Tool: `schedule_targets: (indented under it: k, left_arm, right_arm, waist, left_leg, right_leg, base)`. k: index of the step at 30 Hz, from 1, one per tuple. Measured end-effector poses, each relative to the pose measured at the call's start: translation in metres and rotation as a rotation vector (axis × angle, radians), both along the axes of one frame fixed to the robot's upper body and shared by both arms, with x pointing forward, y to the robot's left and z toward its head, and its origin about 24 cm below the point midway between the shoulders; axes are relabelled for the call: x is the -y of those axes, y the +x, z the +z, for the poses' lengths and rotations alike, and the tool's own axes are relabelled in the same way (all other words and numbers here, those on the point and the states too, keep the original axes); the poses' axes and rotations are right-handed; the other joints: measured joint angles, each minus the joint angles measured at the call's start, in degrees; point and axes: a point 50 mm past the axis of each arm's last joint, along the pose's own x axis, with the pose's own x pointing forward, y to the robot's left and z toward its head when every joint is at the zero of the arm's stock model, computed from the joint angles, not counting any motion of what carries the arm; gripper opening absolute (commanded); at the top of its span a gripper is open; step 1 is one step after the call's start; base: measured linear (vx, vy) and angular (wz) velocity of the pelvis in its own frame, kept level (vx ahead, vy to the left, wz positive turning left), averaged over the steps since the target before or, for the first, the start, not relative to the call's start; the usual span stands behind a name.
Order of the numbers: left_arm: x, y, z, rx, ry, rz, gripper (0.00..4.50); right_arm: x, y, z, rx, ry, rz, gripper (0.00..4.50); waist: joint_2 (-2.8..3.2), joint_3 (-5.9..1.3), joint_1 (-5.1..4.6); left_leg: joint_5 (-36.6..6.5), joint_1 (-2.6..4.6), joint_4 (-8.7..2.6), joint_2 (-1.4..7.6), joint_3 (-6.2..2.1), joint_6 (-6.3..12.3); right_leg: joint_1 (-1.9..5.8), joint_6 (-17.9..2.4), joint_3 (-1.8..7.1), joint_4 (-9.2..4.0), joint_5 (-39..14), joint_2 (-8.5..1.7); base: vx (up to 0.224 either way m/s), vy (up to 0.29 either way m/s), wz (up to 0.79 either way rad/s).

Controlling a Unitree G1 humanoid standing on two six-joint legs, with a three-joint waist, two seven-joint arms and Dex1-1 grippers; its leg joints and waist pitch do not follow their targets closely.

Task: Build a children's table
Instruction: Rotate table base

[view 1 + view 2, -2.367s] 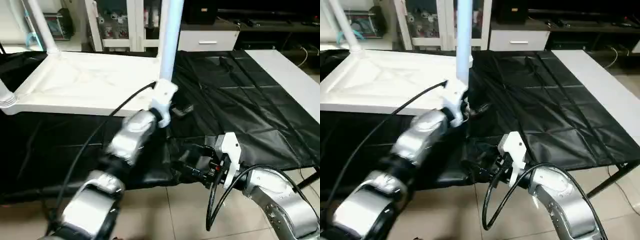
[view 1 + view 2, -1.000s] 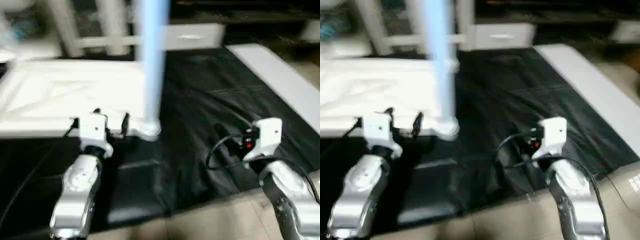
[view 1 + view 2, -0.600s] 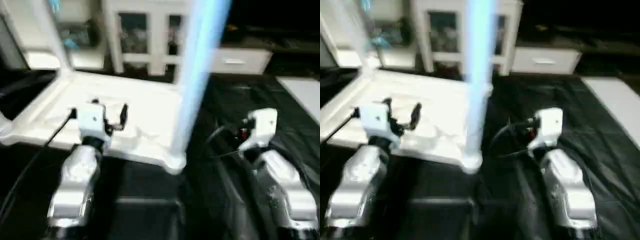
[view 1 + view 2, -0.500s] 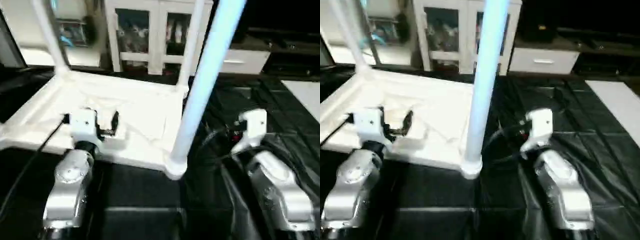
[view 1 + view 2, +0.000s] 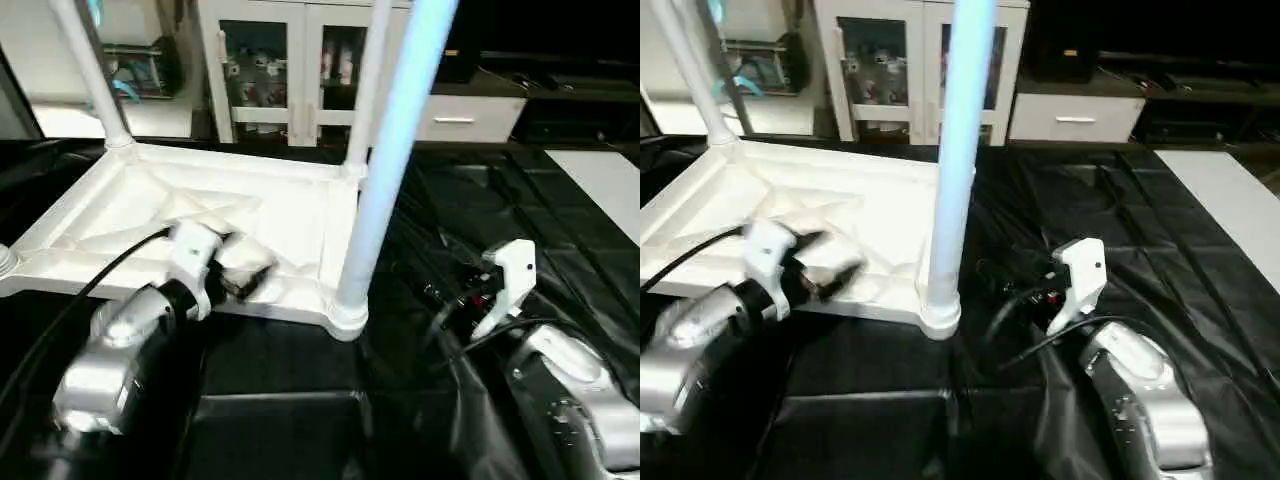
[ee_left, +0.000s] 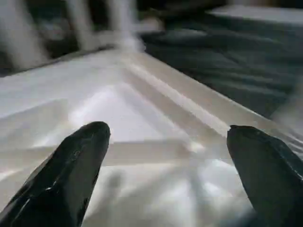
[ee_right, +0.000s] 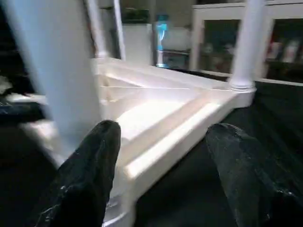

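Both silver arms reach forward, grippers empty

The left gripper (image 6: 165, 142) has its two black fingers (image 6: 71, 175) spread wide, nothing between them; its silver forearm (image 5: 105, 355) angles in from the lower left. The right gripper (image 7: 163, 146) also stands open, less widely, on a right forearm (image 5: 1140, 400) rising from the lower right

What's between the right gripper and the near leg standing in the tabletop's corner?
Just black cloth and a cable; nothing else separates right gripper from near leg, seen in the right eye view.
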Motion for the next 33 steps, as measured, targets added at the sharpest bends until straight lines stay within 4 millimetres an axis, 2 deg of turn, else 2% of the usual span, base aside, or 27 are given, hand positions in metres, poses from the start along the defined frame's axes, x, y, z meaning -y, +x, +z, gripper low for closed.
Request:
schedule_targets:
  k: [3,6,7,8,9,10,11,12,13,14,15,16,17,18,20,22,26,31,33]
  left_arm:
    - [0.004,-0.001,-0.003,-0.108,0.121,-0.263,4.47]
    - [0.004,0.011,-0.006,-0.165,0.195,-0.348,4.47]
    - [0.005,0.014,-0.008,-0.179,0.216,-0.368,4.47]
    - [0.005,0.019,-0.011,-0.205,0.23,-0.38,4.47]
    - [0.005,0.025,-0.01,-0.218,0.241,-0.38,4.47]
    - [0.009,0.031,-0.007,-0.208,0.246,-0.385,4.47]
    - [0.014,0.036,-0.002,-0.18,0.242,-0.388,4.47]
    - [0.015,0.039,-0.002,-0.17,0.235,-0.379,4.47]
    - [0.016,0.037,-0.012,-0.198,0.224,-0.367,4.47]
    - [0.017,0.037,-0.018,-0.214,0.223,-0.358,4.47]
    - [0.021,0.041,-0.016,-0.195,0.221,-0.351,4.47]
    - [0.025,0.045,-0.013,-0.177,0.212,-0.346,4.47]
    - [0.029,0.046,-0.012,-0.164,0.202,-0.339,4.47]
    - [0.033,0.048,-0.014,-0.157,0.185,-0.316,4.47]
    - [0.039,0.053,-0.013,-0.145,0.183,-0.297,4.47]
    - [0.043,0.059,-0.009,-0.12,0.18,-0.295,4.47]
    - [0.052,0.067,-0.005,-0.083,0.185,-0.304,4.47]
    - [0.055,0.068,-0.014,-0.106,0.317,-0.381,4.47]
    - [0.057,0.07,-0.011,-0.102,0.348,-0.415,4.47]
  right_arm:
    - [0.008,-0.005,0.001,-0.023,-0.045,0.11,3.18]
    - [0.015,-0.01,-0.001,-0.048,-0.083,0.176,3.18]
    - [0.015,-0.011,-0.001,-0.052,-0.088,0.192,3.18]
    - [0.015,-0.011,-0.001,-0.059,-0.087,0.197,3.18]
    - [0.015,-0.01,0.0,-0.055,-0.08,0.208,3.18]
    - [0.017,-0.012,-0.001,-0.061,-0.081,0.21,3.18]
    - [0.017,-0.011,-0.002,-0.066,-0.087,0.217,3.18]
    - [0.015,-0.007,0.001,-0.055,-0.094,0.225,3.18]
    - [0.015,-0.005,0.005,-0.038,-0.1,0.23,3.18]
    - [0.014,-0.005,0.006,-0.034,-0.101,0.234,3.18]
    - [0.014,-0.006,0.005,-0.039,-0.096,0.236,3.18]
    - [0.013,-0.008,0.001,-0.054,-0.091,0.241,3.18]
    - [0.011,-0.009,-0.001,-0.063,-0.089,0.252,3.18]
    - [0.01,-0.009,0.0,-0.059,-0.089,0.258,3.18]
    - [0.01,-0.009,0.0,-0.056,-0.089,0.258,3.18]
    - [0.01,-0.01,-0.002,-0.064,-0.089,0.255,3.18]
    - [0.009,-0.012,-0.004,-0.074,-0.087,0.26,3.18]
    - [0.011,-0.016,-0.005,-0.08,-0.099,0.266,3.18]
    - [0.013,-0.016,-0.005,-0.083,-0.108,0.264,3.18]
  waist:
    - [0.19,0.14,0.03]
    - [-0.19,0.45,0.09]
    - [-0.14,0.63,0.06]
    - [0.06,0.85,0.05]
    - [0.21,1.09,0.68]
    - [-0.31,1.03,1.59]
    - [-2.18,0.32,3.39]
    - [-3.22,0.09,3.48]
    - [-2.14,-0.08,4.85]
    - [-1.38,-0.19,5.24]
    - [-0.24,-0.28,5.05]
    - [-0.36,0.04,4.49]
    - [-0.48,0.09,4.33]
    - [-0.54,-0.01,4.18]
    - [-0.63,-0.06,3.91]
    - [-0.7,-0.05,3.49]
    - [-0.7,-0.05,3.34]
    - [-0.65,-0.07,3.32]
    - [-0.58,-0.1,3.39]
  left_leg:
    - [0.0,0.06,-0.67,0.0,0.39,0.0]
    - [0.0,0.35,-1.28,0.03,1.04,0.0]
    - [0.0,0.48,-1.5,0.26,1.13,0.0]
    - [-0.01,0.53,-1.65,0.59,1.09,0.0]
    - [0.02,-0.1,-2.33,0.83,1.32,-0.05]
    - [0.03,-0.61,-2.43,1.34,2.6,-0.06]
    - [0.52,-0.87,-3.13,1.27,4.95,-0.79]
    - [0.44,-1.13,-1.72,1.16,5.09,-2.25]
    - [0.11,-1.23,2.36,1.02,1.1,-3.01]
    - [0.2,-0.37,4.12,1.09,-1.58,-3.17]
    - [-1.83,0.37,3.28,1.52,-2.07,-3.22]
    - [-1.76,0.09,2.46,2.24,-1.14,-3.13]
    - [-1.62,0.07,1.62,2.49,-0.69,-3.11]
    - [-1.0,0.25,0.77,2.73,0.1,-2.69]
    - [-0.43,0.26,0.26,2.94,0.97,-2.28]
    - [-0.01,0.27,-0.22,2.93,1.93,-1.83]
    - [0.12,0.23,-0.48,3.06,2.42,-1.69]
    - [0.13,0.21,-0.74,3.18,2.67,-1.67]
    - [0.17,0.21,-0.78,3.33,2.84,-1.62]
  right_leg:
    - [-0.07,0.0,-0.15,-0.51,-0.01,-0.26]
    - [-0.48,0.03,-0.25,-0.77,-0.05,-0.63]
    - [-0.29,0.03,-0.65,-1.22,-0.05,-0.67]
    - [0.12,-0.15,-1.55,-1.63,-0.28,-0.83]
    - [0.16,-1.81,-2.8,1.04,-2.2,-0.78]
    - [0.14,-3.07,-3.14,4.79,-4.09,-0.79]
    - [0.8,-3.5,-1.93,6.28,-5.9,-0.88]
    - [-0.29,-1.36,-0.93,6.46,-5.2,-1.47]
    - [-0.09,-1.23,-1.3,6.58,-4.84,-1.34]
    - [0.18,-1.3,-1.97,6.51,-4.77,-1.18]
    - [-0.02,-1.61,-2.43,6.25,-4.26,-1.05]
    - [-0.37,-2.09,-1.84,5.34,-3.84,-0.33]
    - [-0.24,-3.25,-1.55,4.22,-2.88,0.04]
    - [0.13,-4.08,-1.49,3.12,-1.39,0.04]
    - [0.33,-3.54,-1.47,2.48,-0.93,-0.24]
    - [0.09,-3.28,-1.32,2.33,-0.78,-0.66]
    - [0.05,-2.7,-1.2,1.71,-0.38,-0.74]
    - [-0.03,-2.54,-1.19,1.34,-0.26,-0.72]
    - [-0.05,-2.53,-1.19,1.3,-0.26,-0.69]
  base:
    - [-0.019,0.003,-0.01]
    - [-0.076,-0.002,0.0]
    - [-0.09,-0.013,0.02]
    - [-0.07,0.004,-0.06]
    - [-0.134,-0.004,0.03]
    - [-0.134,-0.004,0.03]
    - [-0.085,-0.095,0.03]
    - [0.012,-0.096,-0.1]
    - [0.012,-0.096,-0.1]
    - [0.0,0.0,0.0]
    - [0.0,0.0,0.0]
    - [0.0,0.0,0.0]
    - [-0.087,0.007,0.3]
    - [0.0,0.0,0.0]
    - [0.0,0.0,0.0]
    - [0.0,0.0,0.0]
    - [0.0,0.0,0.0]
    - [0.0,0.0,0.0]
    - [0.0,0.0,0.0]
